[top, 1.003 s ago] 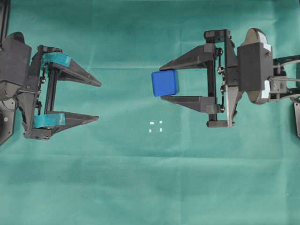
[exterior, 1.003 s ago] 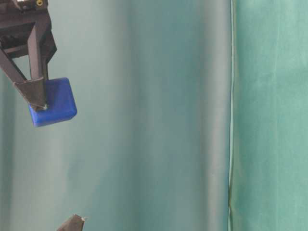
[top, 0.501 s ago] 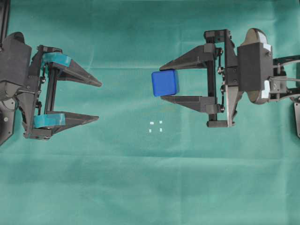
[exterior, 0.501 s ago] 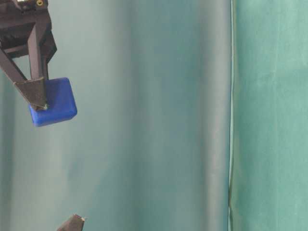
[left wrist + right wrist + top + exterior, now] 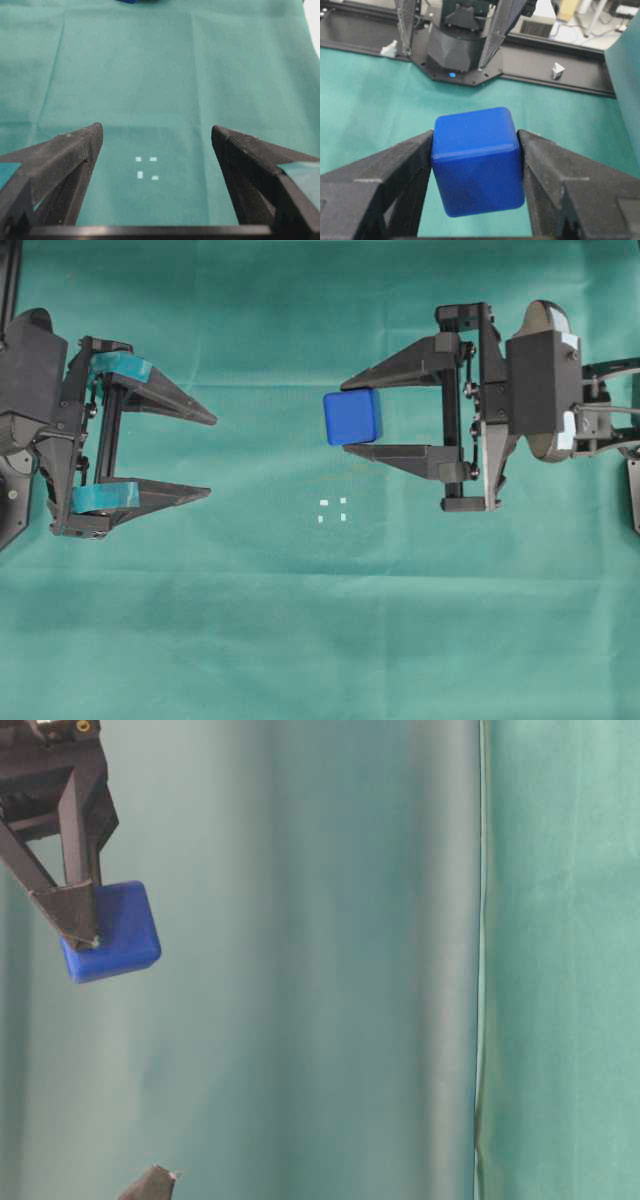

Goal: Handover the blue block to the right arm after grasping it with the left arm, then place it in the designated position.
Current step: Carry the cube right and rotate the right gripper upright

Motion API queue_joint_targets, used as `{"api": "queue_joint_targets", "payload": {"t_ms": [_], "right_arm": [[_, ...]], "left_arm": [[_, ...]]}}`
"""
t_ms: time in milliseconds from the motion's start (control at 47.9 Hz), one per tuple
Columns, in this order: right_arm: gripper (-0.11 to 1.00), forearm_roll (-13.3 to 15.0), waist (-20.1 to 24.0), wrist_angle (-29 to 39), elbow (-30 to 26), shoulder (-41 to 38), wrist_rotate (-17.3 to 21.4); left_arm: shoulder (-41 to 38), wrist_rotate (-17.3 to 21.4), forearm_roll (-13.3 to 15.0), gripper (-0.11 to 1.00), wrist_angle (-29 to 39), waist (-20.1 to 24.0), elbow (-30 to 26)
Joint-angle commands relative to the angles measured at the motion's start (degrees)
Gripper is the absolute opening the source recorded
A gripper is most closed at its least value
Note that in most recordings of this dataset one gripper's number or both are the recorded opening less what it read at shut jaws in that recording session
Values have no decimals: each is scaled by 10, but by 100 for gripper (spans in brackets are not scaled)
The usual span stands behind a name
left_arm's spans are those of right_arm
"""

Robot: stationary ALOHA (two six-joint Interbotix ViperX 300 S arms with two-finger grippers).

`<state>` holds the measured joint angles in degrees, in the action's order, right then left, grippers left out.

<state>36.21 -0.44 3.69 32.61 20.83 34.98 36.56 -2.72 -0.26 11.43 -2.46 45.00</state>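
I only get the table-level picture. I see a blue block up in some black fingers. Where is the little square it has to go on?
Observer: The designated position, four white marks, lies on the green cloth, toward the bottom of the overhead view from the blue block.
Operator: Which arm has it?
Observer: The right gripper, one finger on each side of it.
Operator: And the other arm?
Observer: The left gripper is wide open with nothing in it, off at the left.
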Motion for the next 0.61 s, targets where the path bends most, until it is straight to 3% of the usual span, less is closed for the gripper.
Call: {"api": "queue_joint_targets", "payload": {"t_ms": [0,230,585], "right_arm": [[56,-1,2,7,-15,10,3],[56,-2,16,42,-15,10,5],[56,-18,39,151,-15,10,8]], "left_arm": [[3,0,0,100,-4,-3,-8],[3,0,0,100,-4,-3,-8],[3,-1,0,100,-4,-3,-9]]}}
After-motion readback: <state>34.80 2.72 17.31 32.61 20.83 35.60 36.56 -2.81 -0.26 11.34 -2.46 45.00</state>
